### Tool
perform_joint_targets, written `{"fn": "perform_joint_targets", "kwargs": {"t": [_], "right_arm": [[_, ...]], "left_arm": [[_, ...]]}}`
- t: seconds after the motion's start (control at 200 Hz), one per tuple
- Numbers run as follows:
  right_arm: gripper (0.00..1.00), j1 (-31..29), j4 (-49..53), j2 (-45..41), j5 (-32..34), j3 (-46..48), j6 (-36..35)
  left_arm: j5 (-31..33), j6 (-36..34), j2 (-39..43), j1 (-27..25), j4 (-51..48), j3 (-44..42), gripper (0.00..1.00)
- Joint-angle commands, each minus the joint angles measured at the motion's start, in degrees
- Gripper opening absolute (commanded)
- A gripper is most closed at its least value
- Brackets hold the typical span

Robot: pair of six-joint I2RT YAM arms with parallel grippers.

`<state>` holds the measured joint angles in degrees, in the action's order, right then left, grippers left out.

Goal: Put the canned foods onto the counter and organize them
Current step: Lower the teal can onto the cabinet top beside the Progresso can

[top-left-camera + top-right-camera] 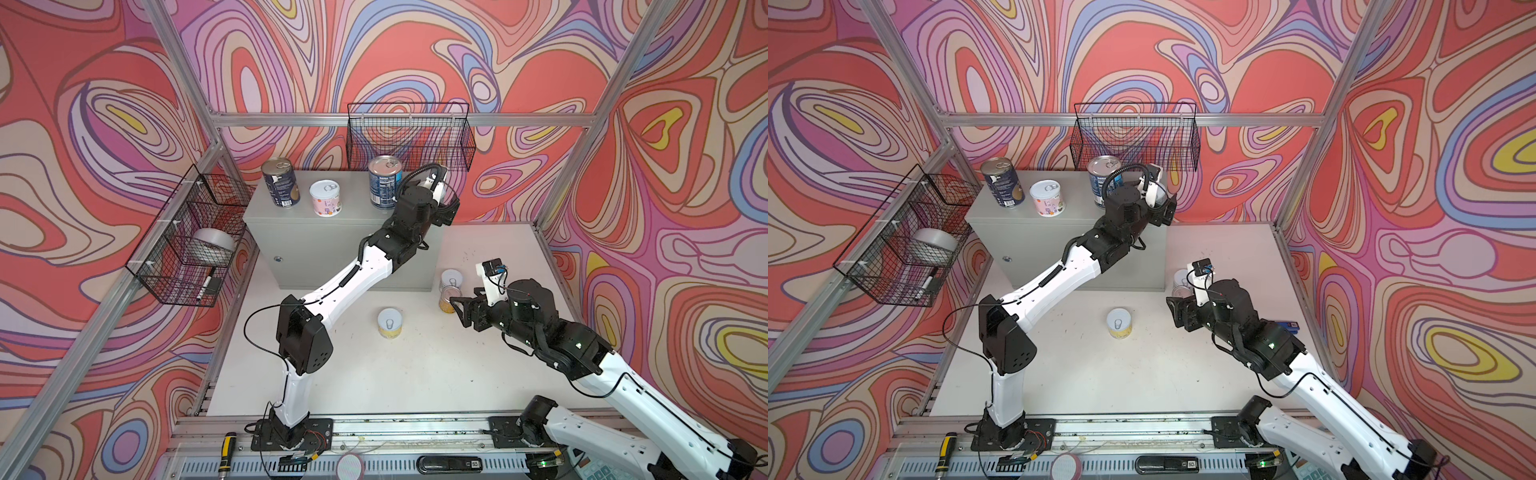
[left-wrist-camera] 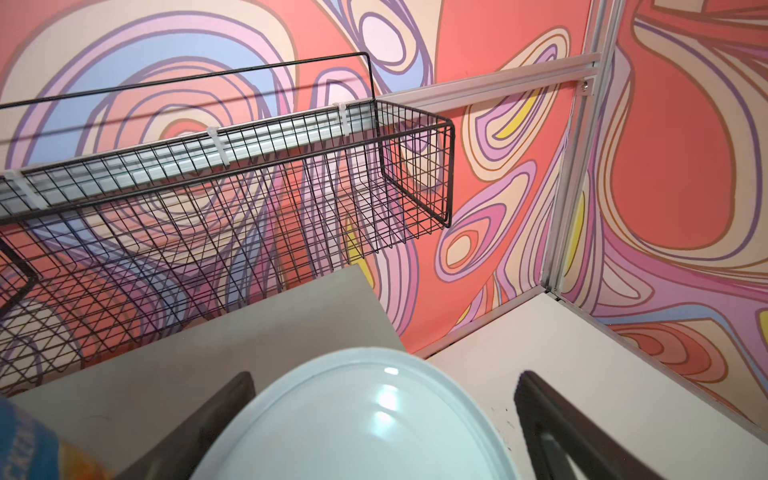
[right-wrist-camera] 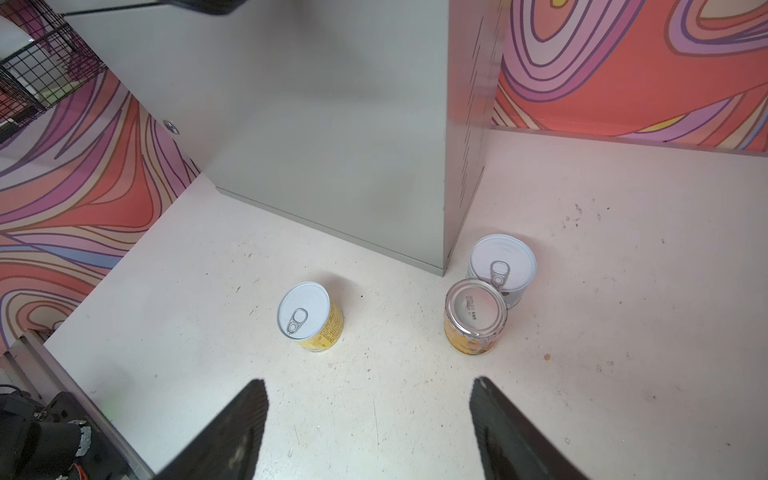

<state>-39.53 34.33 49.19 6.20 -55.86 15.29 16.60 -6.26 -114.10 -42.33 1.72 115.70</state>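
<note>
Up top, left gripper (image 2: pixel 382 419) spread wide, fingers (image 2: pixel 552 432) clear of pale-lidded can (image 2: pixel 353 424) at right end of counter (image 1: pixel 353 232). Alongside: two tall blue cans (image 1: pixel 281 183) (image 1: pixel 384 180) and pink can (image 1: pixel 325 198). Lower down, right gripper (image 3: pixel 368 432) parted, empty, above white tabletop (image 3: pixel 374 395). Ahead: yellow can (image 3: pixel 309 318), orange can (image 3: pixel 476 318) touching white can (image 3: pixel 503 264) by counter's corner.

This is a robot test cell in a lab: an aluminium frame (image 1: pixel 340 119) boxes in a white tabletop (image 1: pixel 415 374), walls are printed swirl-pattern sheets (image 1: pixel 83 124), two robot arms are bolted to a front rail (image 1: pixel 395 432), and a screwdriver (image 1: pixel 225 451) lies by loose wiring.
</note>
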Motion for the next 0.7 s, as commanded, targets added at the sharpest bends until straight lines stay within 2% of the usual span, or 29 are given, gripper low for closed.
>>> {"fn": "perform_joint_targets", "kwargs": {"t": [0.0, 0.175, 0.361, 0.506, 0.696], "right_arm": [[0.81, -0.29, 0.12, 0.20, -0.48, -0.66, 0.07], [0.83, -0.29, 0.11, 0.30, -0.12, -0.31, 0.34], [0.84, -0.29, -0.22, 0.80, -0.49, -0.04, 0.53], [0.84, -0.29, -0.38, 0.82, -0.10, 0.20, 0.70], [0.85, -0.31, -0.32, 1.30, -0.25, -0.04, 1.06]], "left_arm": [[3.19, -2.55, 2.04, -0.21, 2.32, -0.57, 1.00], [3.78, -4.19, 3.93, -0.39, 7.05, -4.19, 1.00], [3.09, -5.17, 4.95, -0.47, 7.32, -4.98, 1.00], [3.03, -6.22, 7.59, -0.99, 11.82, -9.36, 1.00], [2.76, -6.29, 10.39, -1.79, 12.84, -11.54, 1.00]]}}
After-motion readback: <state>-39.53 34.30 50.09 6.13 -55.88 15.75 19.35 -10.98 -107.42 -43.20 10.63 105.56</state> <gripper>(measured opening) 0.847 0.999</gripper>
